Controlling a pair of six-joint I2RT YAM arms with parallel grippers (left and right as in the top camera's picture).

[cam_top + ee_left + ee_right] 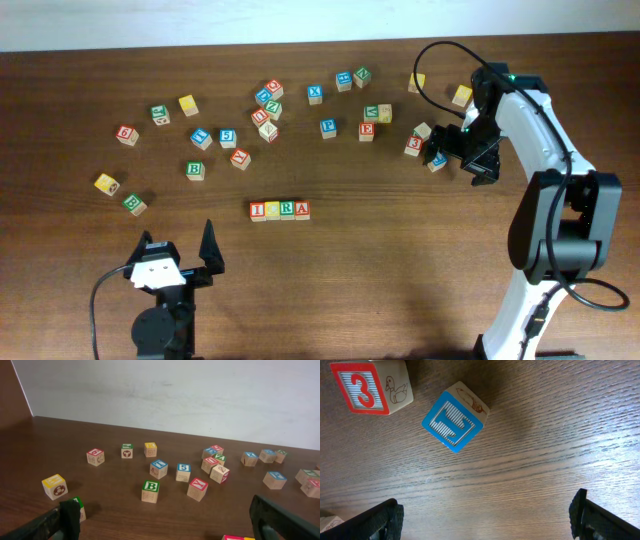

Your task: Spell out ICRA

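In the overhead view four wooden cubes stand touching in a row at the table's middle: the red I, the yellow-faced C, the green R and the red A. My left gripper is open and empty, near the front edge and left of the row. In the left wrist view only the tops of the I cube and its yellow neighbour peek in at the bottom, between the wide-apart fingers of that gripper. My right gripper is open and empty at the far right, over bare wood.
Many loose letter and number cubes lie scattered across the far half of the table. Among them are a green B, a red E and a yellow cube. A blue cube and a red 3 cube lie just beyond my right gripper.
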